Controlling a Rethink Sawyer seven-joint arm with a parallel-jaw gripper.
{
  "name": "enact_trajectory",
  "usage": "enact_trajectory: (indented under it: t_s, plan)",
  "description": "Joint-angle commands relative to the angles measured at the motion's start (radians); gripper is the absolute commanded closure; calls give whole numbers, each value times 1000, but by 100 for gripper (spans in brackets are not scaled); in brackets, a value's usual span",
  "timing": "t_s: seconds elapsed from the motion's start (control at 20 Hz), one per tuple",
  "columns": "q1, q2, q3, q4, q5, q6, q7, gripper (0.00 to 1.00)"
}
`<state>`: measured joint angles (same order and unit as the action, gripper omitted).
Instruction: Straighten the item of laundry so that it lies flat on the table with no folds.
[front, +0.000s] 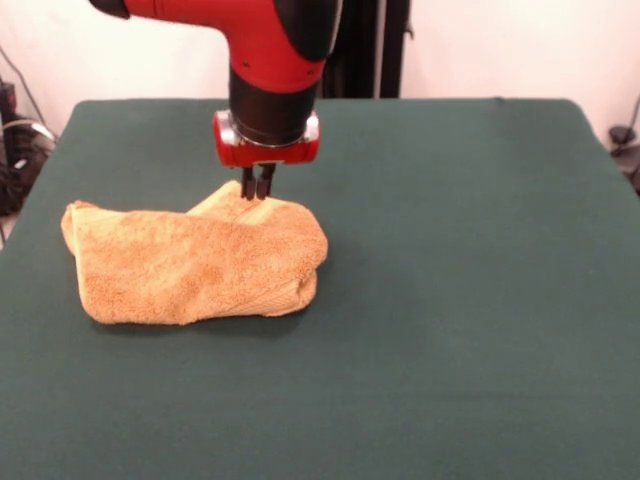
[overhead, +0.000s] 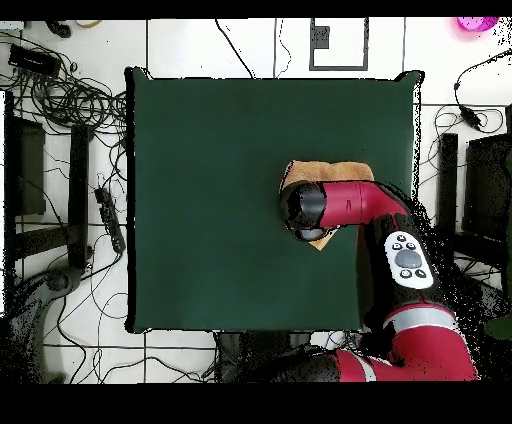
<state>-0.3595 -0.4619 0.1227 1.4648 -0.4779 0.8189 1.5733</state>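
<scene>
My gripper (front: 258, 189) is at the far edge of the towel (front: 195, 265), fingers nearly together, tips down at the cloth. Can't tell whether they've actually pinched a layer or are just touching the top; nothing is lifted clear of the pile.

The towel sits on the left half of the table (front: 470, 300) in the front view, a bit nearer the far side than the middle. It's bunched and folded over itself: a thick roll with its long axis running left-right, plus a flap or corner poking out on the far side, right where my tips are. In the overhead view my arm covers most of it; only orange edges show around the wrist.

Key relation: almost the whole bulk of the towel lies toward the near side and to the left of my tips. I'm on its far-right part, not over its centre.

My read: if I do have that far flap, the useful pull is away from the bulk, toward the far side or right, so the fold peels open rather than dragging the whole wad. Risk: grabbing two layers and just sliding the bundle.
</scene>
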Motion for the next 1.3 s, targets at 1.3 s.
enact_trajectory:
  t_s: [1.3]
  plan:
    - [-32,277,37,-195,-118,-81,-32,100]
